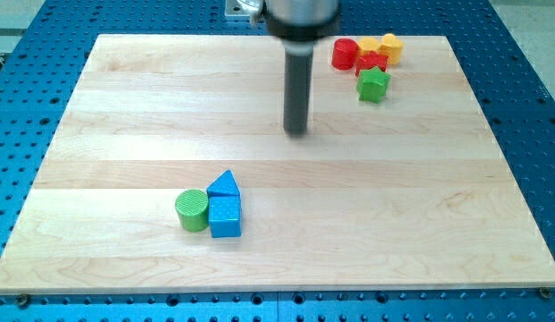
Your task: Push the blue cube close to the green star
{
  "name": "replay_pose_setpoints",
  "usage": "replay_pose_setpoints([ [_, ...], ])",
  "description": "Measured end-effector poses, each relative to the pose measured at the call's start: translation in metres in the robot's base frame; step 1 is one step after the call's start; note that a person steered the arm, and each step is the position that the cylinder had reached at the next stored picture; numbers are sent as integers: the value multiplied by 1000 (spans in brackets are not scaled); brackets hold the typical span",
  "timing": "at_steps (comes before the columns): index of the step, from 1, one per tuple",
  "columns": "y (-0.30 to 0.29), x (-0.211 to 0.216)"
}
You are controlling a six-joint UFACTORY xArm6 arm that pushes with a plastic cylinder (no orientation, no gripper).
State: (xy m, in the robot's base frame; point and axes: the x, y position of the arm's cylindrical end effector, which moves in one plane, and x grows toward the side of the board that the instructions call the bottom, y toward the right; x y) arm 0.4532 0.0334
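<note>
Rod only, no fingers to report. My tip moves over mid pale wooden surface, touching nothing.

Blue cube near view's bottom, wedged between green cylinder and blue triangular block.

Green star far off at view's upper right, just below red cylinder, red star-like block, two yellow blocks.

Judgement: tip must get behind cube, lower left, to drive it diagonally.

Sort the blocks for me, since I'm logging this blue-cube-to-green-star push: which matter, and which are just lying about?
Job:
- blue cube
- green star
- my tip, well apart from both

Lying about:
- blue triangle
- green cylinder
- red cylinder
- red star
- two yellow blocks
</note>
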Motion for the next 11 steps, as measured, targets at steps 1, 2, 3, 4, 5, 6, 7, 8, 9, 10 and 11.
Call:
replay_pose_setpoints([
  [1, 6, 123],
  [2, -69, 162],
  [3, -111, 150],
  [4, -104, 102],
  [5, -73, 60],
  [6, -23, 43],
  [7, 17, 66],
  [8, 18, 61],
  [9, 61, 56],
  [10, 86, 33],
  [11, 87, -11],
])
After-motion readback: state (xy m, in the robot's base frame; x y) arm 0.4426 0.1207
